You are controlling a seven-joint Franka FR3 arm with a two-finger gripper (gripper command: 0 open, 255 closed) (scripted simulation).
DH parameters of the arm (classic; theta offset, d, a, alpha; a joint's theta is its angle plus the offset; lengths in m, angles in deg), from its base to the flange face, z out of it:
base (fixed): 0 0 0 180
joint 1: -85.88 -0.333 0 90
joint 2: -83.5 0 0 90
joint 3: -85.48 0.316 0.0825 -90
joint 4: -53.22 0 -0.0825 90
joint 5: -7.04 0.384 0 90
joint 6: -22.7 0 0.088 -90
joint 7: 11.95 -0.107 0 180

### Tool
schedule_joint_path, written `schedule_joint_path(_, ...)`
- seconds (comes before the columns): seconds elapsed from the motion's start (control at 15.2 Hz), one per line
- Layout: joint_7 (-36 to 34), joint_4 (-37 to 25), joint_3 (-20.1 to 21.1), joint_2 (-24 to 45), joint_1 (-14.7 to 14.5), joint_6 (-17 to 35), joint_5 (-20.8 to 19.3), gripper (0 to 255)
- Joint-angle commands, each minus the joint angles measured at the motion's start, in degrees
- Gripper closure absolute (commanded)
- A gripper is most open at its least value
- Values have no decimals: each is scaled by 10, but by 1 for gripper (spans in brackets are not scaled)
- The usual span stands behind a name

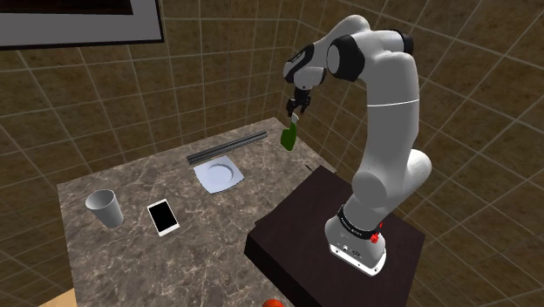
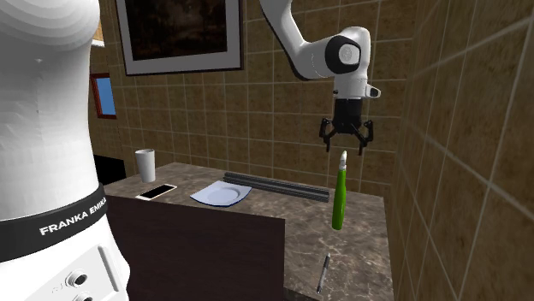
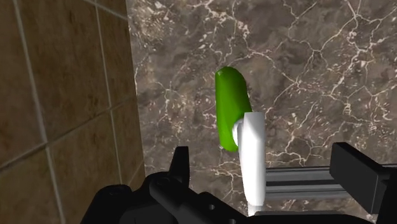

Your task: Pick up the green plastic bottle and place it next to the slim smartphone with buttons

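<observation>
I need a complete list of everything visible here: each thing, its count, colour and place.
bottle: 1, green, white top, upright on table under claw
plate: 1, white, mid table
phone: 1, white, black screen, between plate and cup
cup: 1, grey, beside phone
rail: 1, dark grey, behind plate
pen: 1, dark, on table near bottle
framed picture: 1, dark, on wall
table: 1, marbled grey-brown
stand: 1, dark, against table
arm: 1, white
claw: 1, black, open, above bottle

surface: marble table (image 1: 131, 262) | on it: cup (image 1: 105, 208), smartphone (image 1: 163, 216), plate (image 1: 219, 173), dark bars (image 1: 227, 149), upright green bottle (image 2: 339, 201), pen (image 2: 323, 274)
</observation>
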Motion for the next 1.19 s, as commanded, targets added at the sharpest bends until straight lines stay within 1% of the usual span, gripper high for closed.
schedule_joint_path(0.0, 3, -2, 4, 11, 3, 9, 5, 0)
schedule_joint_path(0.26, 8, -1, 10, 29, 7, 28, 12, 0)
schedule_joint_path(0.73, 8, -1, 10, 29, 7, 28, 12, 0)
schedule_joint_path(0.79, 8, -1, 10, 29, 7, 28, 12, 255)
schedule_joint_path(1.12, 8, -1, 10, 29, 7, 28, 12, 255)
